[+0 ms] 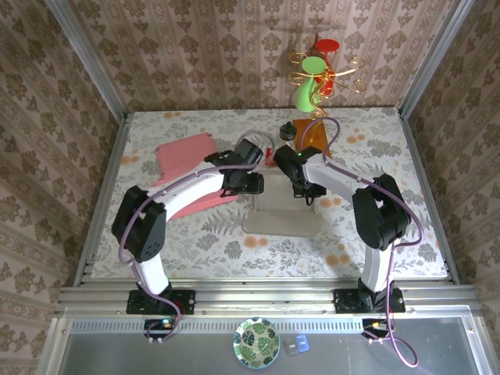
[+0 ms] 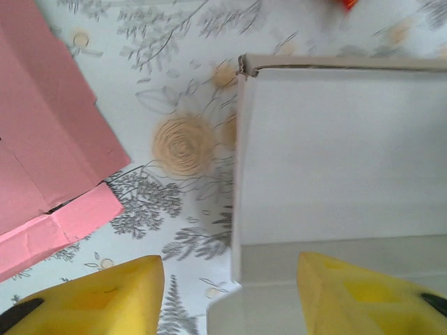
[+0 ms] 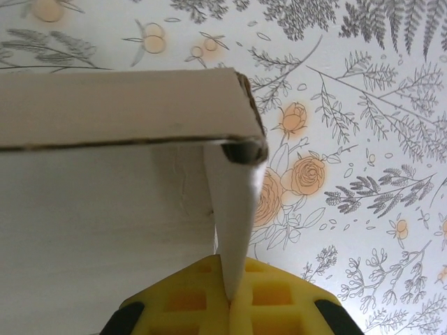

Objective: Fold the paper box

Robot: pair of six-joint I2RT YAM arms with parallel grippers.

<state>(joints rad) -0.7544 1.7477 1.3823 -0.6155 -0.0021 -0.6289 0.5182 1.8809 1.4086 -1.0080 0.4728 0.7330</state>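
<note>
Two pincers are hanging over the white paper box in the middle of the counter (image 1: 195, 250). The left pincer (image 1: 254, 183) (image 2: 229, 269) is standing wide, its yellow fingers (image 2: 91, 300) straddling the box's left edge with nothing clamped. The right pincer (image 1: 305, 190) (image 3: 227, 296) is pinching a thin upright flap of that box. A pink piece of card is lying on the counter, left of the left pincer and apart from both pincers and the box.
</note>
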